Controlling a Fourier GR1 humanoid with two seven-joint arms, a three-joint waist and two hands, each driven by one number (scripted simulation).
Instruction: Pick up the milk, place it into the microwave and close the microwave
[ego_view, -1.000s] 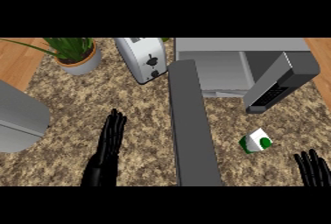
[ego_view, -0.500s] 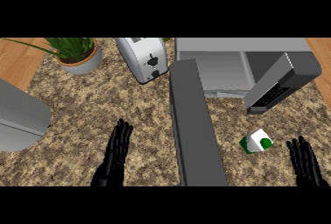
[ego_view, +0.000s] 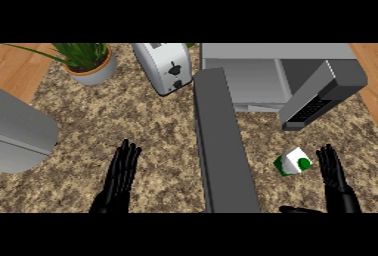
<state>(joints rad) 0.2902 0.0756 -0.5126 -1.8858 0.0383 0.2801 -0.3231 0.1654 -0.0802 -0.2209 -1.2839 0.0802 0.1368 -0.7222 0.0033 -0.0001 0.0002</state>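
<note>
Both forearms were cut off by the lower edge, so only the black hands showed. The right hand (ego_view: 336, 182) stood with fingers straight and thumb spread, holding nothing, just beside the milk (ego_view: 293, 162) without clearly touching it. The milk was a small white carton with a green patch and green dot, tilted on the speckled granite counter (ego_view: 151, 125) below the microwave (ego_view: 273, 75) (its door (ego_view: 321, 95) swung open, the interior partly hidden). The left hand (ego_view: 118, 180) lay flat, fingers straight and empty. A chrome toaster (ego_view: 164, 67) and a potted plant (ego_view: 88, 62) stood behind.
</note>
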